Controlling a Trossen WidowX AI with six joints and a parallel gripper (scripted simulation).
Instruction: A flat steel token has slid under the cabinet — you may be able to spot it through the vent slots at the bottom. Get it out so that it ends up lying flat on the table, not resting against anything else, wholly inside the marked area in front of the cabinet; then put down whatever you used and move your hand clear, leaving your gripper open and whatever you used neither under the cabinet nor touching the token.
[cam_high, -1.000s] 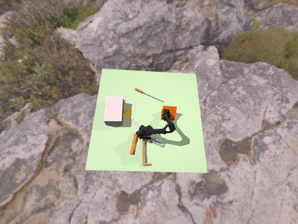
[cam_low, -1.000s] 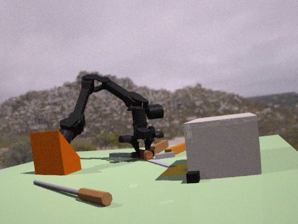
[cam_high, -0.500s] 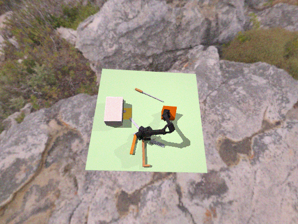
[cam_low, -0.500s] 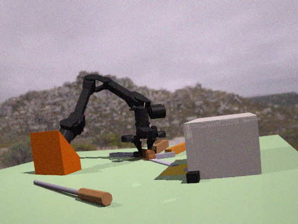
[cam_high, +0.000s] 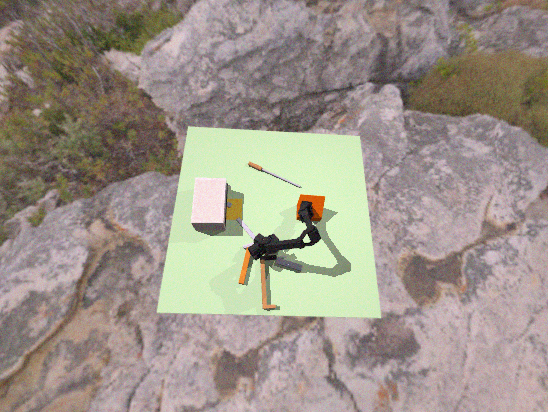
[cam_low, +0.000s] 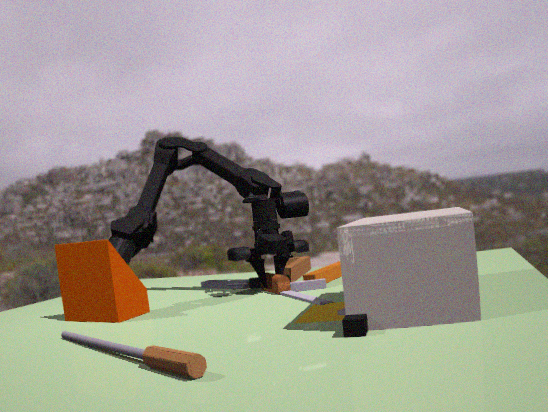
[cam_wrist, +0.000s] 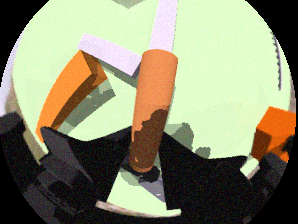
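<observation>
Brown handle (cam_low: 278, 283) (cam_wrist: 156, 90) pinched in part-open gripper (cam_high: 257, 252) (cam_low: 272, 282) (cam_wrist: 147, 131); orange tool (cam_high: 244, 269) (cam_low: 324, 272) (cam_wrist: 70, 95) crowds wrist view's ten o'clock, sideways swing could snag!

From my station I see a pale mint-green desk (cam_high: 335, 165) (cam_low: 250, 380) (cam_wrist: 220, 85). The cabinet (cam_high: 209, 201) (cam_low: 410, 275) shows pinkish white on top and plain grey on the side the exterior view gives me. The marked area (cam_high: 235, 209) (cam_low: 322, 312) is mustard yellow, and a small block (cam_low: 355, 325) by the cabinet is black. My arm (cam_high: 287, 245) (cam_low: 220, 165) and hand (cam_high: 261, 247) (cam_low: 272, 282) (cam_wrist: 147, 131) are black throughout. I read the held tool's handle (cam_low: 278, 283) (cam_wrist: 155, 90) as orange-brown, its blade (cam_high: 246, 229) (cam_low: 299, 296) (cam_wrist: 164, 25) as pale lilac-grey. The wedge-sided block (cam_high: 312, 206) (cam_low: 87, 282) (cam_wrist: 274, 127) is strong orange. The other rod-like tool pairs a brown-orange grip (cam_high: 255, 166) (cam_low: 175, 362) with a grey shaft (cam_high: 281, 177) (cam_low: 102, 345).
</observation>
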